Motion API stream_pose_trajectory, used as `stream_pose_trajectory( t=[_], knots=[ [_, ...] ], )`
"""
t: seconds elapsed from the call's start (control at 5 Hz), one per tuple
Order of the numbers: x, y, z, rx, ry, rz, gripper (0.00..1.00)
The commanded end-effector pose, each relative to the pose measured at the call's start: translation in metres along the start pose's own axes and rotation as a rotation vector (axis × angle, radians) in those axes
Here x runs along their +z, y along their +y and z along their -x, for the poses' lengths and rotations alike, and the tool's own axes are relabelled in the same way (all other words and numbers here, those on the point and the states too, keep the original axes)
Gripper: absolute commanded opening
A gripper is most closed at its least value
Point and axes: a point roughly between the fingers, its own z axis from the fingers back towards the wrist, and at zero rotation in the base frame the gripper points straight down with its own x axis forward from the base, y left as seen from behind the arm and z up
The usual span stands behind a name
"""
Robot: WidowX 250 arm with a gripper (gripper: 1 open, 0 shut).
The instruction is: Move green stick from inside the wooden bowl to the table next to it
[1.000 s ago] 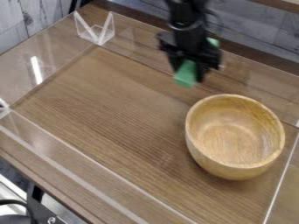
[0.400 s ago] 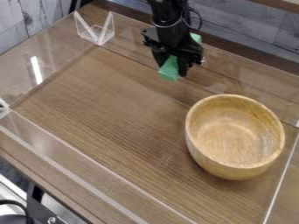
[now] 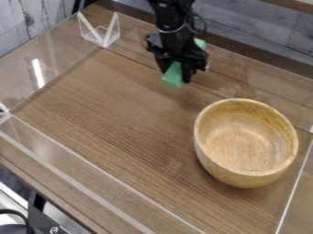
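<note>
The green stick (image 3: 177, 74) hangs tilted in my gripper (image 3: 178, 68), which is shut on it, above the back part of the table (image 3: 110, 119). It sits up and to the left of the wooden bowl (image 3: 246, 142), well apart from its rim. The bowl is round, light tan, and holds nothing inside. My black arm comes down from the top of the view and hides the middle of the stick.
Clear acrylic walls (image 3: 49, 55) ring the tabletop. A small clear acrylic stand (image 3: 98, 29) sits at the back left corner. The bowl stands close to the right wall.
My gripper has carried the green stick leftward and slightly back, farther from the bowl. The bowl has not moved.
</note>
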Motion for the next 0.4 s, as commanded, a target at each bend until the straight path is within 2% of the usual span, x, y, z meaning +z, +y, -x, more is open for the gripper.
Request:
stream_pose_trajectory(
  t=[0.0, 0.2],
  knots=[
    [0.0083, 0.0059, -0.0103, 0.016, -0.038, -0.008, 0.00],
    [0.0055, 0.0062, -0.0063, 0.030, -0.009, -0.001, 0.00]
  ],
)
